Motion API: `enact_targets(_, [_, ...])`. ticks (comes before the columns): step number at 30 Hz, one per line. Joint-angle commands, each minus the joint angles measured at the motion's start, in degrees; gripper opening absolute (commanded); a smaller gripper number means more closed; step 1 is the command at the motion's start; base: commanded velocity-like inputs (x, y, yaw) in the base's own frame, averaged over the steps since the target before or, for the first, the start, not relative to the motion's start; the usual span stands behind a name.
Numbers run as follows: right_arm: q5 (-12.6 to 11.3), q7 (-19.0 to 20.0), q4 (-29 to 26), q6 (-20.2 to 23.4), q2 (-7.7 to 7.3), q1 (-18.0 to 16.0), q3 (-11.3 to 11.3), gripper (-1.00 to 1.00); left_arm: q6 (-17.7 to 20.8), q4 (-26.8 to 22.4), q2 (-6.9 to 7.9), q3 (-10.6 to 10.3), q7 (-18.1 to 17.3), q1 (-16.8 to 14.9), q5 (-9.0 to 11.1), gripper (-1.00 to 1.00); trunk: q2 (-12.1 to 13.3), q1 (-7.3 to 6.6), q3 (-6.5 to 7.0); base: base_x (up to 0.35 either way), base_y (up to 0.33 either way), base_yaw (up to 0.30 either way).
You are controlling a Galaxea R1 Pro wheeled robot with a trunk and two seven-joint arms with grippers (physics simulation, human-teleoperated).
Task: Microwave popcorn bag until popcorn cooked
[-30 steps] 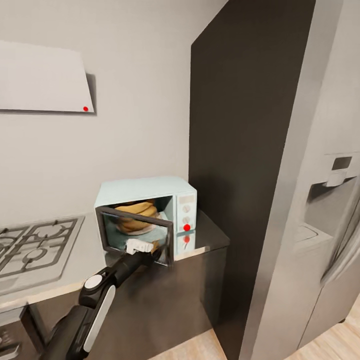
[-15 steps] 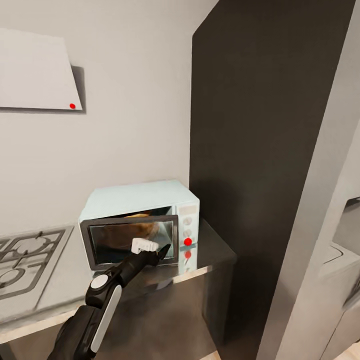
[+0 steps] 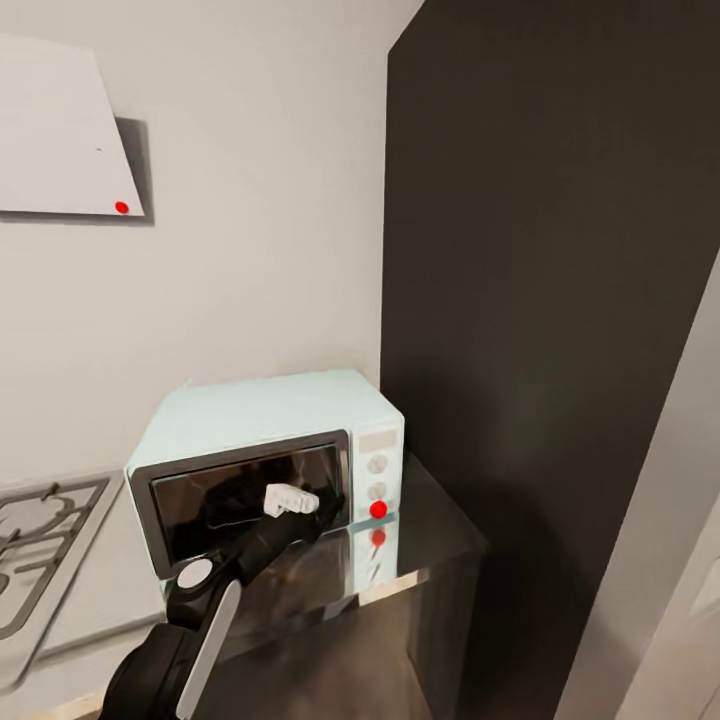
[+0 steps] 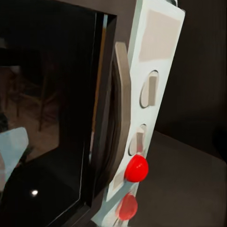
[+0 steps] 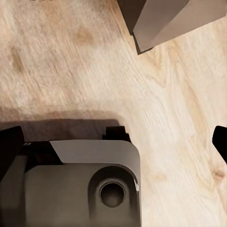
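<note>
The pale mint-blue microwave (image 3: pixel 270 408) stands on the grey countertop (image 3: pixel 432 528) against a dark tall panel. Its dark glass door (image 3: pixel 215 500) is closed. The popcorn bag and the popcorn are hidden behind the glass. My left gripper (image 3: pixel 300 505) rests against the door's right half, near the handle (image 4: pixel 122 109); its fingers look spread, with nothing held. In the left wrist view the two knobs (image 4: pixel 150 90) and the red light dot (image 4: pixel 136 168) are close by. My right gripper (image 5: pixel 113 142) hangs open over the wooden floor (image 5: pixel 94 61).
A gas hob (image 3: pixel 40 530) lies on the counter left of the microwave. A white hood (image 3: pixel 60 130) with a red dot hangs on the wall above. The dark tall panel (image 3: pixel 540 300) rises right of the microwave. The robot's base (image 5: pixel 80 184) shows below the right wrist.
The microwave door has swung from half open to closed with my left gripper against it, hiding the bag. The camera has moved, so the whole view has shifted.
</note>
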Motion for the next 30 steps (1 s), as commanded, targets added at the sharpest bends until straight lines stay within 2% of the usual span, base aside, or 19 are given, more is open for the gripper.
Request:
enact_targets(1, [0.6,-0.19,0.19,-0.33,-0.04,-0.07,-0.49,1.0,0.37,1.85,-0.02,0.15,3.05,-2.17,0.08,1.0,-0.02,0.02,-0.06,0.024,0.0,0.0])
enact_targets(7, [0.6,-0.17,0.19,-0.33,-0.05,-0.09,-0.49,1.0,0.37,1.71,-0.09,0.14,2.95,-2.16,0.08,1.0,-0.02,0.02,-0.06,-0.091,0.0,0.0])
enact_targets(21, [0.6,-0.17,0.19,-0.29,-0.05,-0.07,-0.49,1.0,0.52,1.7,-0.1,0.09,2.93,-2.14,0.17,1.0,-0.02,0.02,-0.06,-0.328,0.0,0.0])
enact_targets(24, [0.6,-0.19,0.19,-0.18,-0.05,-0.08,-0.49,1.0,0.55,1.69,-0.1,-2.76,4.43,-2.17,0.08,1.0,-0.02,0.02,-0.06,-0.336,0.0,0.0])
enact_targets(26, [0.6,-0.17,0.19,-0.23,-0.05,-0.07,-0.49,1.0,0.53,1.63,-0.1,-5.3,7.69,-2.15,0.1,1.0,-0.02,0.02,-0.06,-0.336,0.0,0.0])
enact_targets(27, [0.6,-0.05,0.19,-0.24,-0.05,-0.07,-0.49,1.0,0.5,1.51,-0.1,-7.22,9.95,-2.15,0.23,1.0,-0.02,0.02,-0.06,-0.336,0.0,0.0])
enact_targets(30, [0.6,0.16,0.19,-0.24,-0.05,-0.08,-0.49,1.0,0.54,1.38,-0.1,-10.42,12.6,-2.14,0.45,1.0,-0.02,0.02,-0.06,-0.336,0.0,0.0])
